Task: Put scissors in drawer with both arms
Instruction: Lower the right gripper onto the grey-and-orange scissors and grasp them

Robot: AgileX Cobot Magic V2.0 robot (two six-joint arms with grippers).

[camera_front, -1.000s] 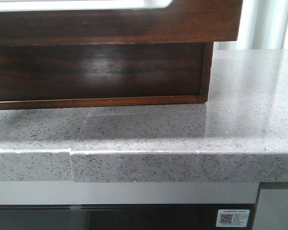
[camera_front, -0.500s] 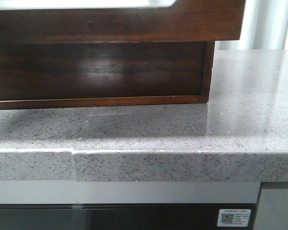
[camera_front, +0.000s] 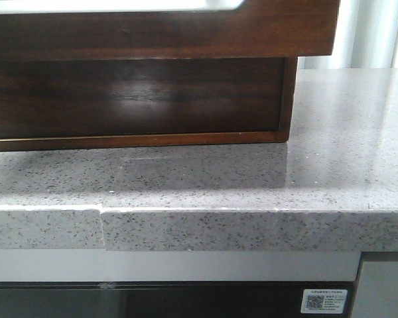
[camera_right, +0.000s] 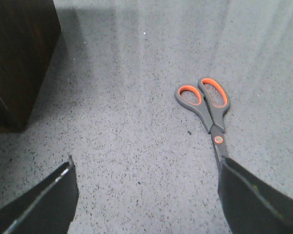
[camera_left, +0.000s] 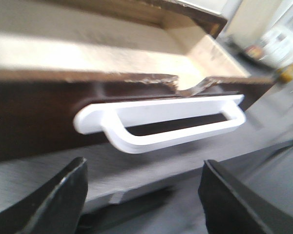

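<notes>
The drawer (camera_front: 159, 30) is a glossy dark brown front with a pale rounded shape along its upper edge, at the top of the front view. In the left wrist view the drawer (camera_left: 34, 117) stands pulled out, showing a pale wooden inside and a white handle (camera_left: 161, 122). My left gripper (camera_left: 142, 165) is open just in front of that handle, touching nothing. The scissors (camera_right: 210, 109), grey with orange-lined handles, lie flat on the speckled counter. My right gripper (camera_right: 145, 163) hangs open above the counter beside them. The blade tips are hidden behind one finger (camera_right: 254, 200).
The dark wood cabinet body (camera_front: 132, 99) sits on the grey speckled stone counter (camera_front: 345, 132), whose front edge has a seam (camera_front: 101, 228). A dark wood corner (camera_right: 19, 58) stands beside the scissors' stretch of counter. Below the counter are a dark panel and a QR label (camera_front: 324, 301).
The whole front view shifted slightly to the right between one second and half a second ago. Since then it has held still.
</notes>
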